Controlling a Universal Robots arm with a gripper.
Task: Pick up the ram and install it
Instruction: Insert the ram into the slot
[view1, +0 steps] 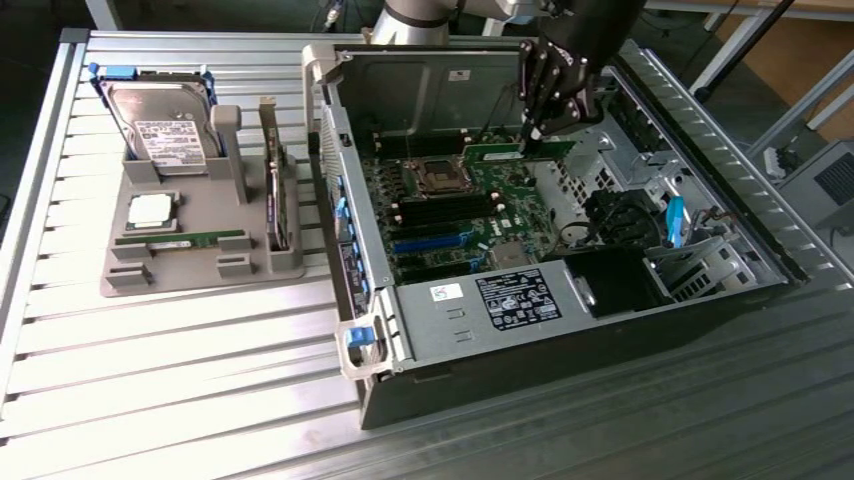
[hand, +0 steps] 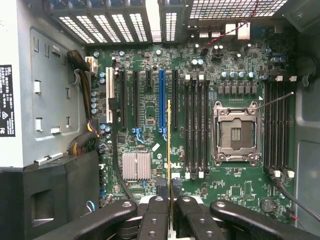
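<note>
My gripper (hand: 169, 189) is shut on a ram (hand: 169, 145), which appears edge-on in the wrist view as a thin line running out from between the fingers (hand: 160, 186). The stick hangs above the motherboard (hand: 150, 107), beside the blue slot (hand: 161, 102) and a short way from the black memory slots (hand: 196, 125). In the exterior view the gripper (view1: 541, 130) is inside the open computer case (view1: 400, 320), with the green ram (view1: 514, 152) below it, near the back of the board. A second green ram (view1: 180, 240) lies on the grey holder (view1: 200, 275).
An empty CPU socket (hand: 236, 132) lies between two banks of black slots. On the holder are a hard drive (view1: 158, 125), a square silver CPU chip (view1: 150, 210) and an upright expansion card (view1: 274, 200). The case walls, power supply (view1: 514, 300) and cables (hand: 82, 100) crowd the board.
</note>
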